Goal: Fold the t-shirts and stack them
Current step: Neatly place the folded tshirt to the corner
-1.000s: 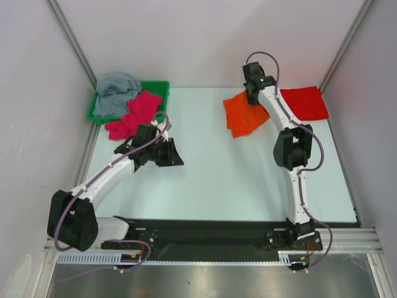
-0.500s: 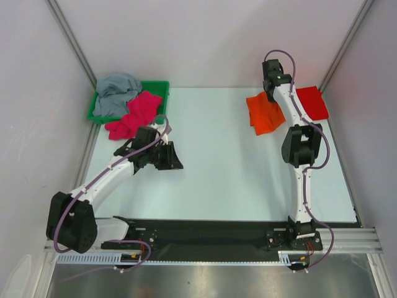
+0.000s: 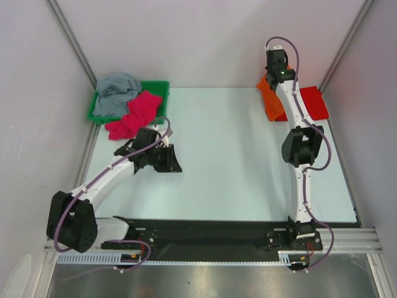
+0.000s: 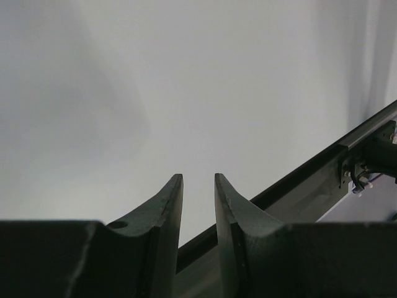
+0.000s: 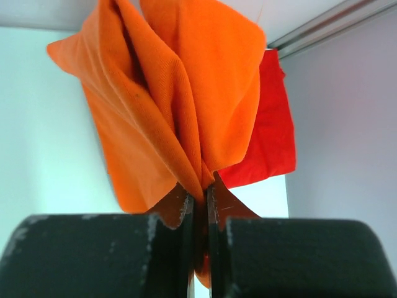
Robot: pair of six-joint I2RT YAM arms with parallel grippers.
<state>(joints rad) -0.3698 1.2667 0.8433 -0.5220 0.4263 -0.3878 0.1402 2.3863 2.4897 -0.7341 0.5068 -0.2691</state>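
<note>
Right gripper point(image 5: 200, 189): clamped tight on a bunched fold of the orange shirt point(image 5: 161, 93); the cloth between the fingers is hidden.
Orange shirt: lifted at the far right of the table point(image 3: 229, 161), hanging in loose folds; its sleeves and collar cannot be made out.
Red shirt point(image 5: 272, 130): flat at the far right corner, partly covered by the orange one in the wrist view; whether the two touch cannot be told.
Right arm point(image 3: 296, 146): in the top view it crosses both shirts and hides where they meet.
Left gripper point(image 4: 198, 186): jaws a little apart, nothing between them; it sits low over bare table on the left.
Pink shirt point(image 3: 133, 115): crumpled, half over the near rim of the tray point(image 3: 158, 85), half on the table, near the left gripper.
Grey shirt point(image 3: 118, 93): heaped in the tray, spilling over its far left corner; its lower part is hidden by the pink one.
Tray: mostly covered, only its two ends and rim showing.
</note>
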